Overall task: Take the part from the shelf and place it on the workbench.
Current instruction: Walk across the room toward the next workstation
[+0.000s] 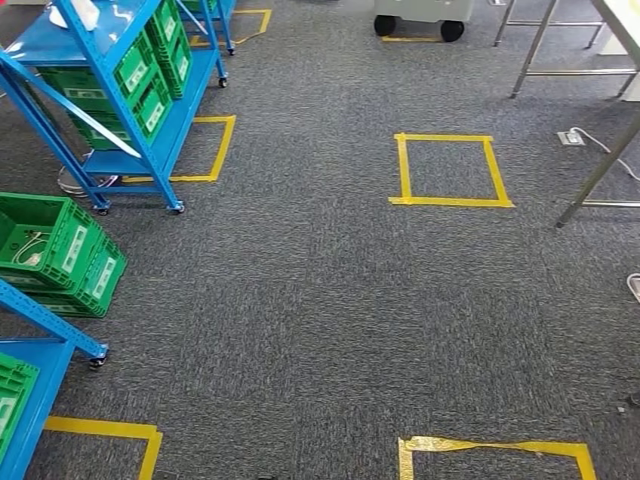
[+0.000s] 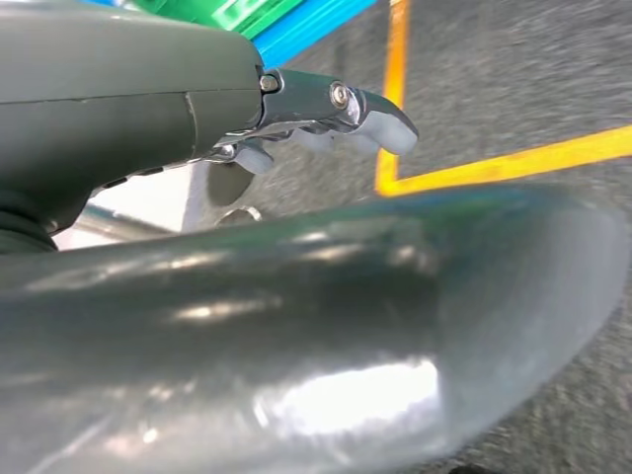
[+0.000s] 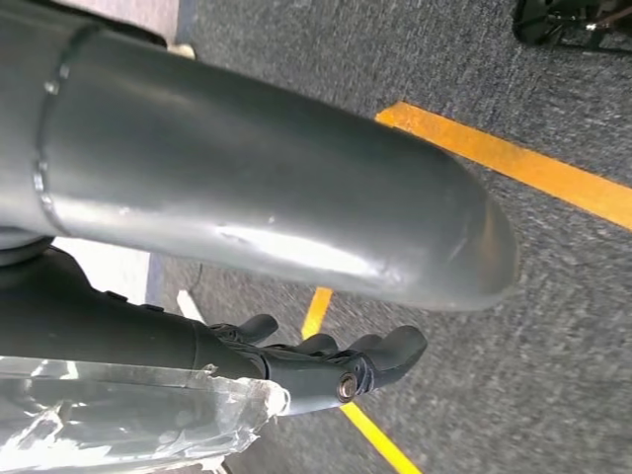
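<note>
Part, or what may be the part: a crinkled clear plastic bag (image 3: pixel 126 415) presses against the underside of the right hand (image 3: pixel 283 227). What is inside the bag cannot be made out. It lies along the hand's dark fingers (image 3: pixel 372 355), on the side away from the thick grey thumb (image 3: pixel 223 178). The fingers reach out nearly straight past the end of the bag, and the thumb runs alongside them with a gap between. Whether this hand actually grips the bag cannot be told. Beyond the fingertips is grey carpet (image 3: pixel 559 346) crossed by a yellow tape line (image 3: pixel 521 163).

The left hand (image 2: pixel 298 296) is released: its silver fingers (image 2: pixel 336 104) stretch out straight, apart from the broad grey thumb, with nothing seen between them. Past its fingertips a corner of yellow tape (image 2: pixel 507 163) lies on the carpet. On the far side of the fingers are the edge of a blue shelf (image 2: pixel 313 25) and a green bin (image 2: pixel 246 12).

From the head, the carpet spreads ahead with a yellow tape square (image 1: pixel 450 170). A blue wheeled shelf (image 1: pixel 124 90) of green bins (image 1: pixel 147 75) stands on the left-hand side. The metal legs of a workbench (image 1: pixel 558 60) stand on the right-hand side.
</note>
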